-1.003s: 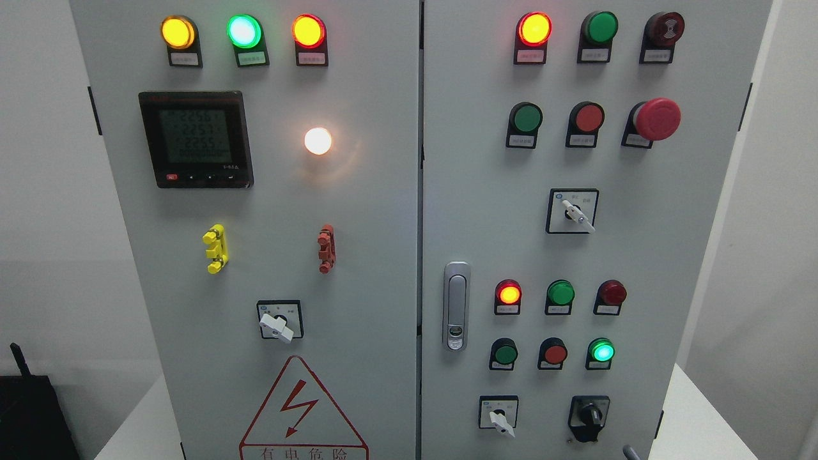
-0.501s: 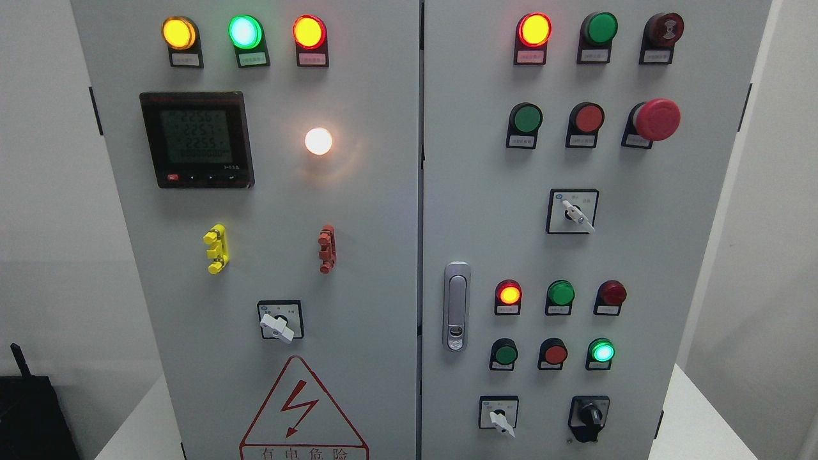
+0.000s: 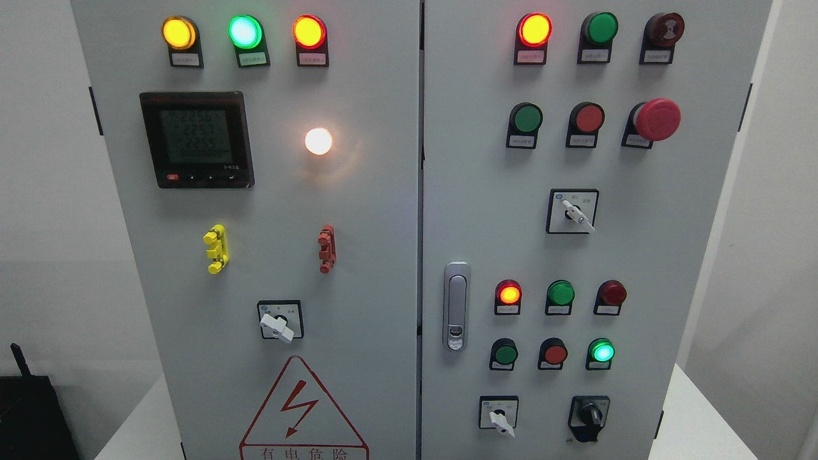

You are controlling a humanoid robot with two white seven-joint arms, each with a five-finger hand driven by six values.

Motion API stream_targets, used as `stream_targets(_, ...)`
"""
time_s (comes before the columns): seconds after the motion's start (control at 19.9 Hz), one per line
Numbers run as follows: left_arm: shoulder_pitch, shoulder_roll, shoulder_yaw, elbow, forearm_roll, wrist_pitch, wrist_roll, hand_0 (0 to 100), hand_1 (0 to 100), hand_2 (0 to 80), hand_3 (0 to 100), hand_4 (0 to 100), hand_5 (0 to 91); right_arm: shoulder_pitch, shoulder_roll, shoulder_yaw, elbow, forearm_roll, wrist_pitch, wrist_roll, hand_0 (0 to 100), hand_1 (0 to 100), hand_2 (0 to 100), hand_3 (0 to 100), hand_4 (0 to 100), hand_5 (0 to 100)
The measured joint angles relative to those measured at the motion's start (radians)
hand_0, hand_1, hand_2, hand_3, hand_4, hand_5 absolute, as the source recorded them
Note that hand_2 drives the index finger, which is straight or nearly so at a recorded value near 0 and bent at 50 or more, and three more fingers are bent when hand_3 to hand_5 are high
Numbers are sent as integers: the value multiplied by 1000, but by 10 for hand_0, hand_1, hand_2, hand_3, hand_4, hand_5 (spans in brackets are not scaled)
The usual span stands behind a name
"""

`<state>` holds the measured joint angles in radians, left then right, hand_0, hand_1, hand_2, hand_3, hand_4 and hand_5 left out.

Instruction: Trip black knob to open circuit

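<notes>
Low on the right-hand door, near its bottom right corner, sits the black knob [image 3: 589, 416]: a dark rotary switch on a black base, its short grip standing roughly upright with a pale mark down its face. Neither robot hand shows anywhere in the head view, so I cannot tell whether the fingers are open, closed or holding anything, and by my judgement the reach toward the knob has not begun.

The main risk from here, as I judge it, is picking the wrong control. Just to the knob's left is a white-handled switch [image 3: 499, 416] on a square plate, close enough that a hand coming up from below could catch it instead. Directly above are a lit green lamp [image 3: 601, 351], a red button [image 3: 554, 353] and a green button [image 3: 505, 353], and a knuckle or wrist could press one while the fingers turn the knob. The knob is small and lies near the bottom edge of the view, so an arm rising in front of it would likely hide it at the moment of contact. A loose pinch might slip off the short grip without turning it.

Further out are the silver door latch [image 3: 456, 306], a second white switch [image 3: 573, 211] higher up, and the red mushroom stop button [image 3: 655, 119].
</notes>
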<state>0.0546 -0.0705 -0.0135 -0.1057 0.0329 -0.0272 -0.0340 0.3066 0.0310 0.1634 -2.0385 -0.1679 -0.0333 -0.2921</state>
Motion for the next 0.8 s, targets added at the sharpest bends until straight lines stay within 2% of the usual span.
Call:
stream_targets(0.2, 0, 0, 0, 0, 0, 0, 0, 120, 389, 0, 0, 0, 0, 0, 0, 0, 0, 0, -6, 0, 0, 82, 10, 243, 146, 84)
stream_targets(0.35, 0, 0, 0, 0, 0, 0, 0, 120, 389, 0, 0, 0, 0, 0, 2, 0, 0, 0, -6, 0, 0, 86, 0, 168, 89, 2)
stream_targets(0.6, 0, 0, 0, 0, 0, 0, 0, 120, 389, 0, 0, 0, 0, 0, 2, 0, 0, 0, -6, 0, 0, 94, 0, 88, 11, 0)
stream_targets(0.8, 0, 0, 0, 0, 0, 0, 0, 120, 389, 0, 0, 0, 0, 0, 2, 0, 0, 0, -6, -1, 0, 96, 0, 81, 0, 0)
